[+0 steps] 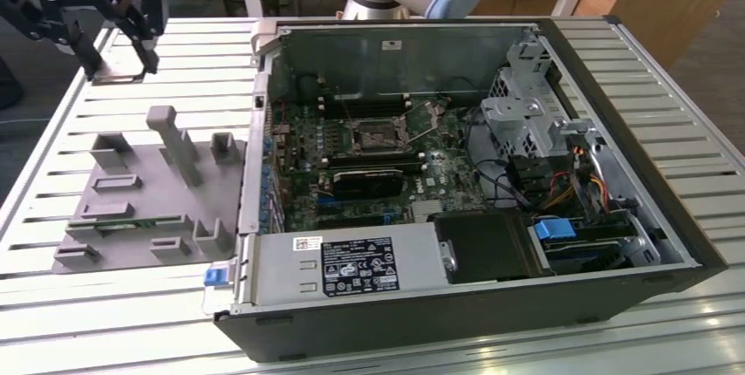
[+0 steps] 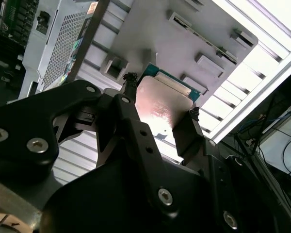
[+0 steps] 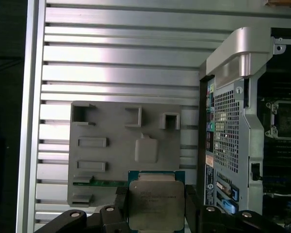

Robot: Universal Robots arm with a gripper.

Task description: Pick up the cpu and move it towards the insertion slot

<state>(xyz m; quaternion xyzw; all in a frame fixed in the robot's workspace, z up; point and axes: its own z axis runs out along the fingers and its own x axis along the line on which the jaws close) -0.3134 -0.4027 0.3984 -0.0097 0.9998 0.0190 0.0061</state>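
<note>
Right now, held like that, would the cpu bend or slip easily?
Probably stiff: the cpu looks perfectly flat though the fingers pinch only two opposite edges. Its metal top reflects light, so it is likely smooth and could slip. It looks thin, so probably light.

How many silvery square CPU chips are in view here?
1: the pale silvery square cpu, clamped in the black gripper, raised near the grey plastic holder.
</note>
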